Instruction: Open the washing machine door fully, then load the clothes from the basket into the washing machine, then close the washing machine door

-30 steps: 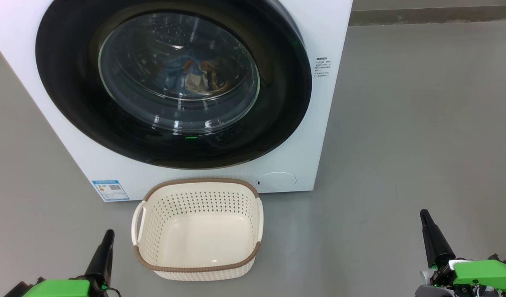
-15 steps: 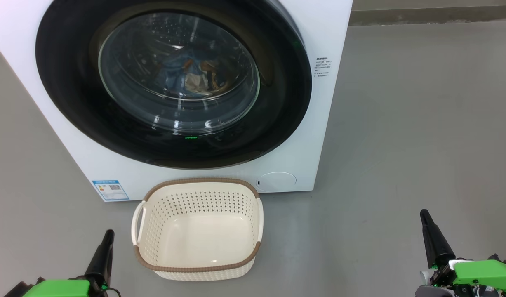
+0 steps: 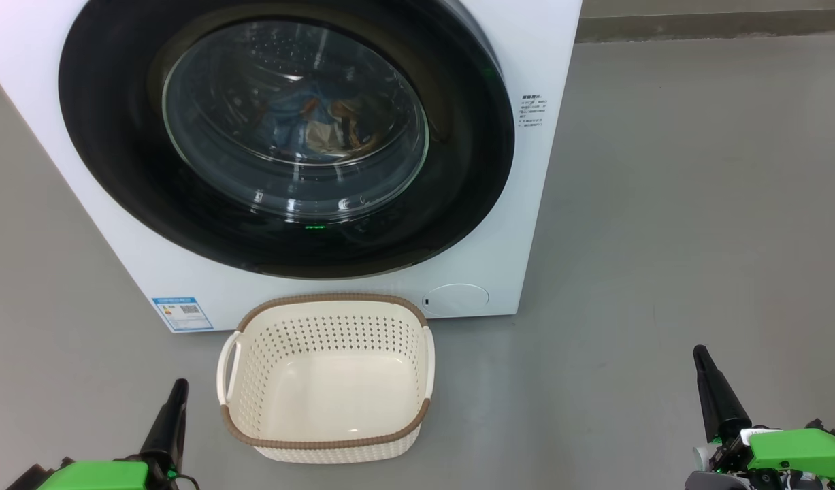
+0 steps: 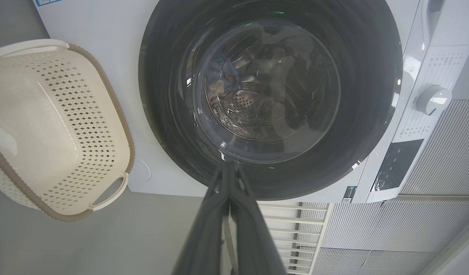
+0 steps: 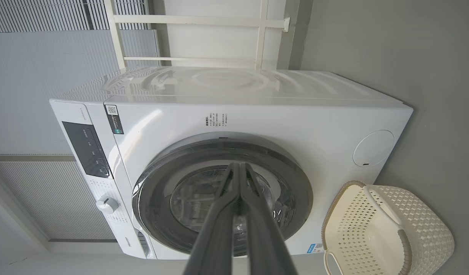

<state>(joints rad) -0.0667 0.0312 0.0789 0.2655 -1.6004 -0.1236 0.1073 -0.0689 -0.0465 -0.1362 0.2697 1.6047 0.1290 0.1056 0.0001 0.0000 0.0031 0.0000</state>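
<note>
The white washing machine (image 3: 539,41) stands ahead with its round black door (image 3: 111,156) shut flat against the front. Through the glass porthole I see the light-blue clothes (image 3: 301,119) with orange-brown print lying in the steel drum. On the floor before the machine sits the cream basket (image 3: 325,381), brown-rimmed, with nothing inside. My left gripper (image 3: 179,386) rests low at the basket's left, shut and holding nothing. My right gripper (image 3: 699,354) rests far to the basket's right, also shut with nothing in it. The wrist views show the fingers (image 4: 228,179) (image 5: 238,179) pressed together, pointing at the door (image 4: 372,76) (image 5: 295,183).
Grey floor (image 3: 696,204) spreads wide to the machine's right. A round service flap (image 3: 456,299) and a blue sticker (image 3: 182,313) sit low on the machine front. A white rack (image 5: 203,38) and ribbed wall panels stand behind the machine. The control panel and knob (image 4: 433,100) run along its top.
</note>
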